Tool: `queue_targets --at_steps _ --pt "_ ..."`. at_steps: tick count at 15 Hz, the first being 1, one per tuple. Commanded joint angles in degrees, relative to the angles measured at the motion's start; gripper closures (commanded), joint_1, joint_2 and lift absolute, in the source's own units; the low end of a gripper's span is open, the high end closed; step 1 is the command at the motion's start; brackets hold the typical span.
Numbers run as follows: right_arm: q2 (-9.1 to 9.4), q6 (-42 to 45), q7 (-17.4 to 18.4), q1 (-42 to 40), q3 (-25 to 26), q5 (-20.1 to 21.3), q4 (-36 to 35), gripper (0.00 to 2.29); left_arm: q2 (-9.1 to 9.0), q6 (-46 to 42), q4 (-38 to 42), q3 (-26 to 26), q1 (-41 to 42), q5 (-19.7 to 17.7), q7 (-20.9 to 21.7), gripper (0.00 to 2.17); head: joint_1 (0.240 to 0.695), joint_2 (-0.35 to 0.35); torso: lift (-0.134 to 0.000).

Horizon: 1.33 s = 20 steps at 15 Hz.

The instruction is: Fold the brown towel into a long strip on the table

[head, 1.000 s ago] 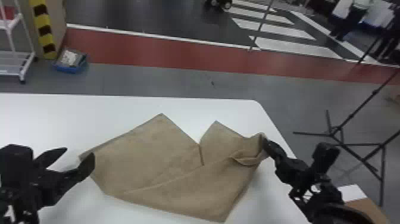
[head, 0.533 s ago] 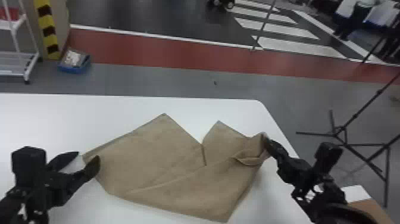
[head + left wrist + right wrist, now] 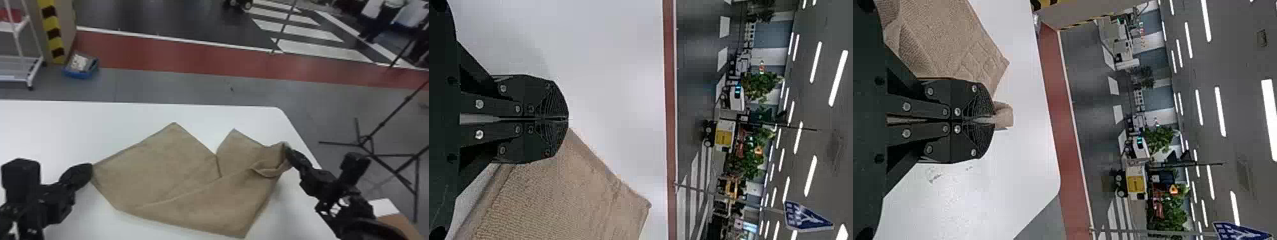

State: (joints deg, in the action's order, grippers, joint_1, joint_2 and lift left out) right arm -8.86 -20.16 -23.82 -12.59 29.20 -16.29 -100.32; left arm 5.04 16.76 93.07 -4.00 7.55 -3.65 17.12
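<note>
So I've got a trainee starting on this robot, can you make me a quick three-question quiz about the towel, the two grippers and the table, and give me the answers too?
1. True or false: in the left wrist view, the left gripper has its two fingers shut together.
2. Multiple choice: what pokes out past the fingertips of the right gripper? (a) a cable; (b) part of the brown towel; (c) a paper card.
3. Fill in the blank: the towel is spread on a table whose top is ____ in colour.

Key: 1 true; 2 b; 3 white.
</note>
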Motion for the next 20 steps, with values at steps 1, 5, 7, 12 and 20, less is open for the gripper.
queue_targets --at_steps 1,5,7,12,20 --pt "-0.02 -0.01 0.00 0.55 -0.37 0.04 0.21 1.60 0.15 2.18 2.56 1.28 1.50 0.31 0.63 2.03 0.695 -0.327 -0.111" --pt "0.07 -0.01 0.00 0.90 -1.16 0.30 0.21 1.60 0.06 5.35 3.79 1.36 1.50 0.75 0.98 2.07 0.695 -0.315 -0.111" --pt "0.07 -0.01 0.00 0.90 -0.72 0.39 0.21 1.60 0.06 5.00 5.11 2.33 2.03 0.75 -1.22 2.07 0.695 -0.309 -0.111" --pt "-1.34 -0.72 0.00 1.86 2.18 0.39 1.18 1.60 0.06 3.06 10.20 10.94 4.84 -0.66 -6.31 2.09 0.695 -0.260 -0.111" --pt "-1.16 -4.41 -0.70 -1.04 0.25 1.53 -5.76 1.60 -0.55 3.94 32.97 16.48 19.26 -3.03 -15.10 2.09 0.695 -0.155 -0.111"
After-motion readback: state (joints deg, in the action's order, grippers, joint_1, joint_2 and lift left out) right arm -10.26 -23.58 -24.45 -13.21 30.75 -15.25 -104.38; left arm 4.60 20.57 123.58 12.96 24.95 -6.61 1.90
